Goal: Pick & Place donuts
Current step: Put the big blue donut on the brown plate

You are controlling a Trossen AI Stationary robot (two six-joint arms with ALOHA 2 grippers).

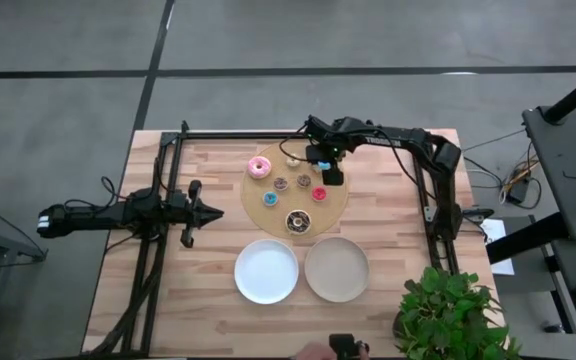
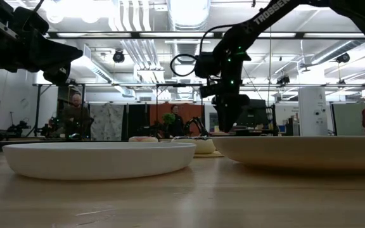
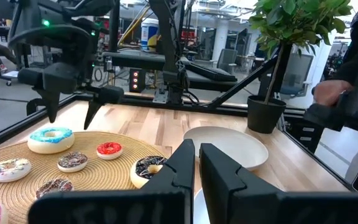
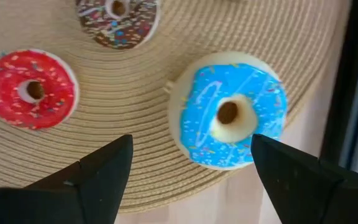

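**Right pincer spread wide above the light blue donut**

On the wooden worktop (image 1: pixel 208 270) lies a round woven mat (image 1: pixel 340 205), and the donuts sit on it. Taking the mat as a clock face in the high view, the pink donut (image 1: pixel 260 167) lies at about 10 o'clock, the dark chocolate donut (image 1: pixel 298 221) at 6 o'clock, a red donut (image 1: pixel 319 193) near 3 o'clock, and a small blue one (image 1: pixel 268 198) at about 8 o'clock. Two brown-topped small donuts (image 1: pixel 281 184) rest near the centre.

The right pincer (image 4: pixel 191 158) hangs at the mat's 2 o'clock edge, directly over the light blue donut (image 4: pixel 229 115), its fingers (image 4: pixel 98 171) set wide apart on either side of the ring and gripping nothing. In the right wrist view that donut lies just inside the mat's rim, beside the red one.

The left pincer (image 3: pixel 194 171) waits off the mat at 9 o'clock, its fingers pressed together and empty.

Two plates stand at 6 o'clock beyond the mat: a white plate (image 1: pixel 266 271) and a cream plate (image 1: pixel 337 269), side by side. A potted plant (image 1: pixel 446 310) stands at the worktop's corner.
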